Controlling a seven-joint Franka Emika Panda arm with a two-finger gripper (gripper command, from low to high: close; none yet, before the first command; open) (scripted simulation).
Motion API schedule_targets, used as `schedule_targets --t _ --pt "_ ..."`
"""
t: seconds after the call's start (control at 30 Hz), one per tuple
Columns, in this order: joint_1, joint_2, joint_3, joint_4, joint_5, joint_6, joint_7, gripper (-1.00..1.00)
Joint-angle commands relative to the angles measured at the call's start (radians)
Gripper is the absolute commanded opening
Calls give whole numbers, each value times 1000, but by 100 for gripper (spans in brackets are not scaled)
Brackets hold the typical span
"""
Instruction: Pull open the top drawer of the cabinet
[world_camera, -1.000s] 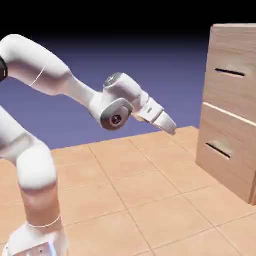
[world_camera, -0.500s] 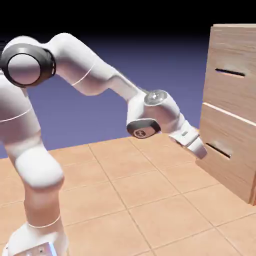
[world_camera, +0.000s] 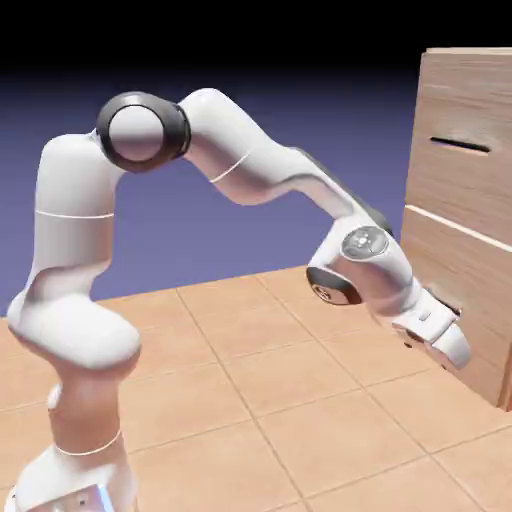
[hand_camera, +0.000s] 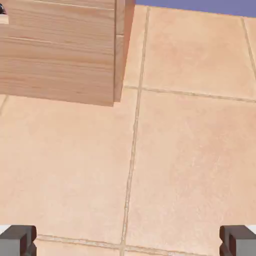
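Wood-grain in a light brown covers the cabinet, which stands at the right edge of the exterior view on the tiled worktop. Its top drawer is the upper front, flush with the cabinet face, and carries a thin dark bar handle. Below it sits the lower drawer with a like handle, partly hidden behind the arm.

White, the hand sits low and close in front of the lower drawer, pointing down and to the right toward the cabinet's base. So the top drawer lies well above the hand, its handle up and a little to the right of it, with the upper part of the lower front between them.

From the hand view, the two grey fingertips stand far apart at the bottom corners with only bare tile between them: the hand is released and grasps nothing. The cabinet's bottom corner fills the upper left there.
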Motion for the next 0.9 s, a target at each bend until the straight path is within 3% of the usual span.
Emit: schedule_targets --t 0.0,0.87 --pt "19 27 -26 18 39 -5 -44 0" --pt "507 724 -700 496 1040 -132 -1174 0"
